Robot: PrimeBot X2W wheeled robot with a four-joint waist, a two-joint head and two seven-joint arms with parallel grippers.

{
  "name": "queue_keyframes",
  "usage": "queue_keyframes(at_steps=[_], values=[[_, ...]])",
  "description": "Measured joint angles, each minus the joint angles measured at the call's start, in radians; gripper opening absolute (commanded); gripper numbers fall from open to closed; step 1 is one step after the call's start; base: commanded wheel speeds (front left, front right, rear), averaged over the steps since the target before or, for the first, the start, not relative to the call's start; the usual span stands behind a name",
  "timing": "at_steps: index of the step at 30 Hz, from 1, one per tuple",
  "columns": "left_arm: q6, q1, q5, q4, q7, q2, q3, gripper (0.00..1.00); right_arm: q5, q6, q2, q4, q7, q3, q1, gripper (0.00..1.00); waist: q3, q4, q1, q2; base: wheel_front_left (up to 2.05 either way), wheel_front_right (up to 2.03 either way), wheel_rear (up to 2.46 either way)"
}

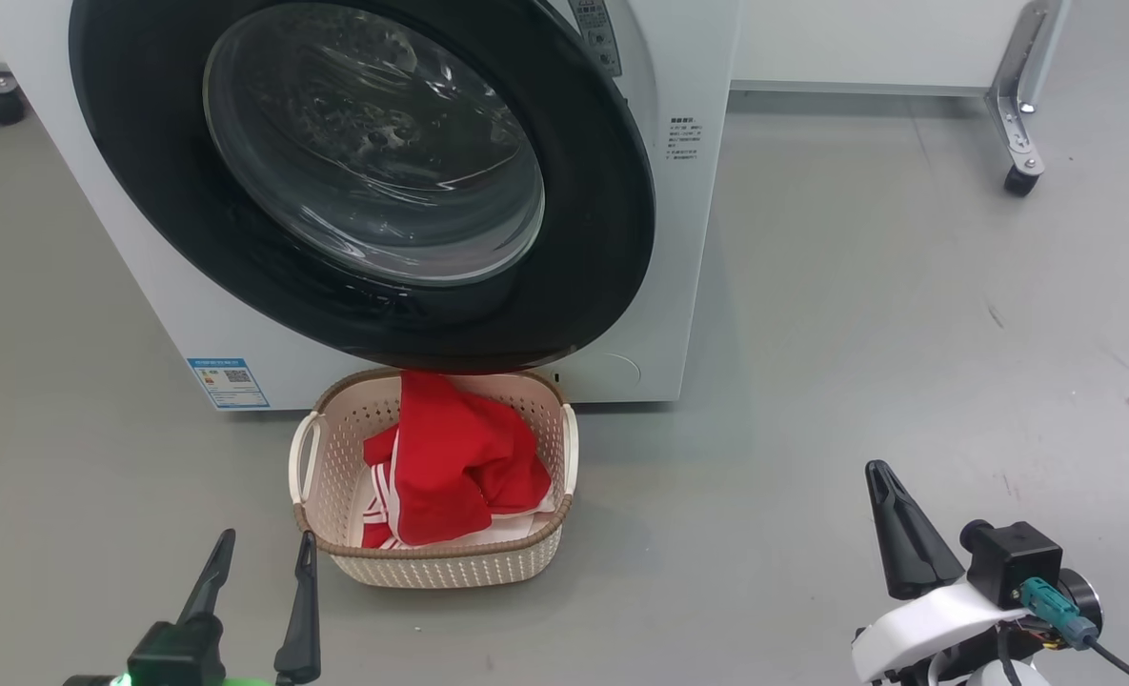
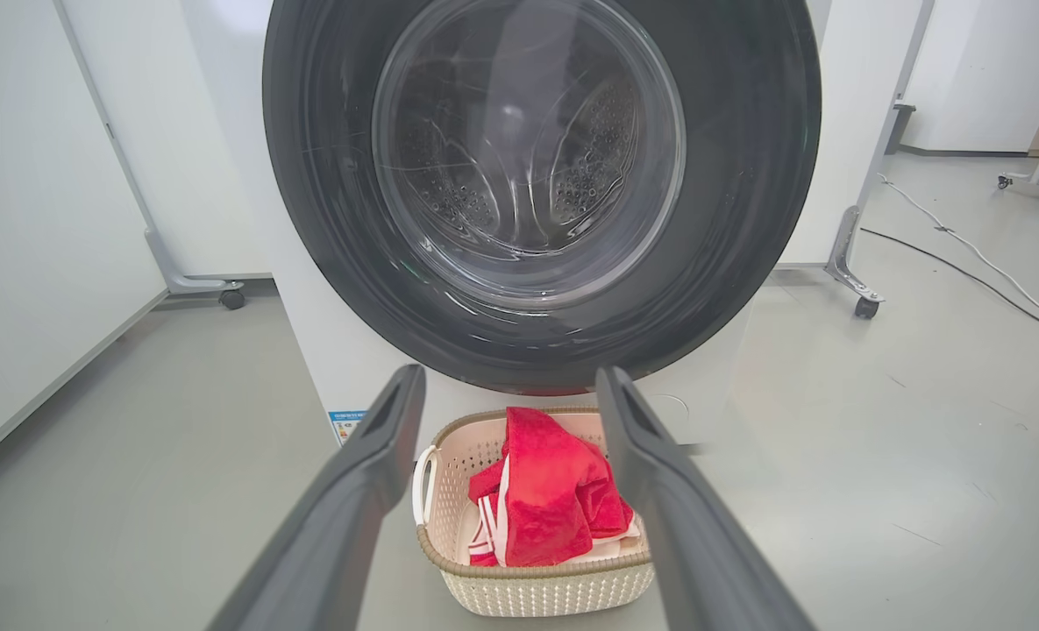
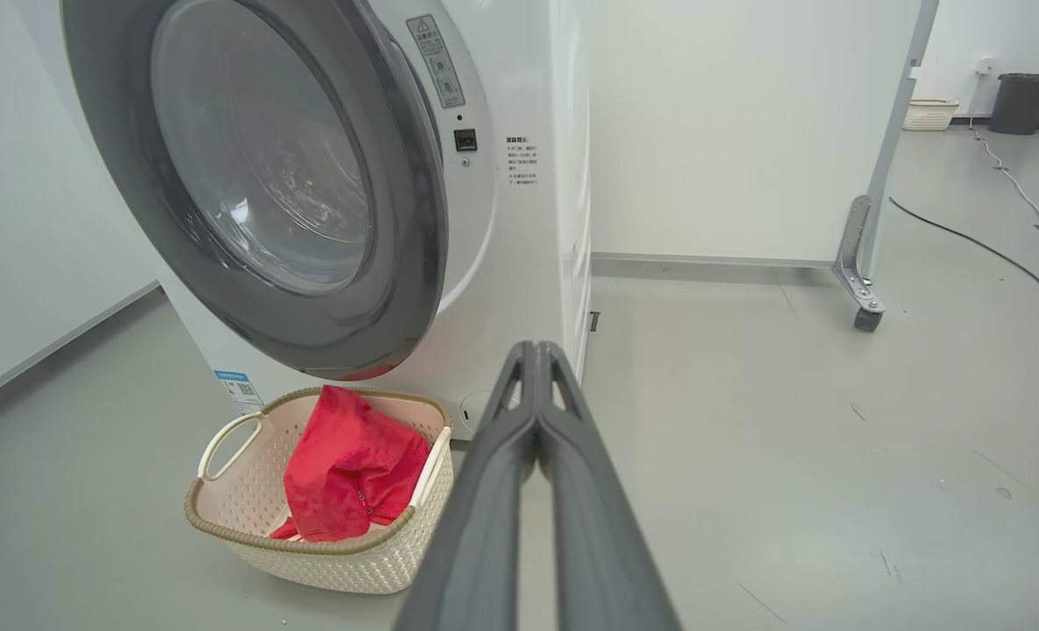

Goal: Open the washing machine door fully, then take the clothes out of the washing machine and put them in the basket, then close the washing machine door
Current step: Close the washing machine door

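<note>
floor (image 1: 859,333): plain grey and smooth with faint scuffs; it carries all that you see here.
panels (image 3: 729,131): white, on castored metal feet, standing behind and to the right of the washer; a cable (image 3: 966,235) trails over the floor at the far right.
washing machine (image 1: 671,314): white front-loader on the floor, with a blue label (image 1: 228,382) at the lower left corner of its front.
door (image 1: 373,152): black ring and glass bowl face you, with the perforated drum (image 2: 589,166) showing through. Its right edge stands a little off the front, beside the latch slot (image 3: 465,138). Its lower edge overhangs the basket's far rim.
basket (image 1: 431,567): on the floor at the washer's foot, handles to left and right.
clothes (image 1: 450,467): red heap inside the basket. Its long axis runs from the far rim to the near rim, with white stripes toward the near left corner.
left gripper (image 1: 269,535): your fingers are spread wide and empty, near the basket's near left corner.
right gripper (image 1: 878,472): your fingers are pressed together on nothing, well apart to the basket's right.
</note>
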State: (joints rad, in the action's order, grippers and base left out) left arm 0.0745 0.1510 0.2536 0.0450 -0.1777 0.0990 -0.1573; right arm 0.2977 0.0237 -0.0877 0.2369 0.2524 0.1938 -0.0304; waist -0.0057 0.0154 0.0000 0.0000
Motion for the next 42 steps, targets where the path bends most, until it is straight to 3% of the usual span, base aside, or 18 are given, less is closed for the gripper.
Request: queue_keyframes(at_steps=[9, 17, 25, 42], values=[[0.000, -0.035, -0.013, -0.021, -0.001, -0.006, -0.024, 1.00, -0.016, 0.021, -0.039, -0.027, 0.000, 0.001, 0.052, 0.00, 0.036, 0.022, 0.0000, 0.0000, 0.00, 0.00, 0.00], [-0.010, -0.096, -0.028, -0.045, -0.010, -0.009, -0.047, 1.00, -0.054, 0.066, -0.071, -0.046, -0.035, 0.055, 0.252, 0.00, 0.097, 0.064, 0.0000, 0.0000, 0.00, 0.00, 0.00], [-0.028, -0.172, -0.035, -0.050, -0.018, -0.016, -0.080, 1.00, -0.017, 0.089, -0.062, -0.013, -0.114, 0.077, 0.475, 0.00, 0.180, 0.137, 0.0000, 0.0000, 0.00, 0.00, 0.00], [-0.050, -0.312, -0.017, -0.021, -0.052, -0.049, -0.115, 1.00, 0.064, 0.098, -0.098, 0.127, -0.195, 0.067, 0.766, 0.00, 0.357, 0.285, 0.0002, 0.0000, 0.00, 0.00, 0.00]])
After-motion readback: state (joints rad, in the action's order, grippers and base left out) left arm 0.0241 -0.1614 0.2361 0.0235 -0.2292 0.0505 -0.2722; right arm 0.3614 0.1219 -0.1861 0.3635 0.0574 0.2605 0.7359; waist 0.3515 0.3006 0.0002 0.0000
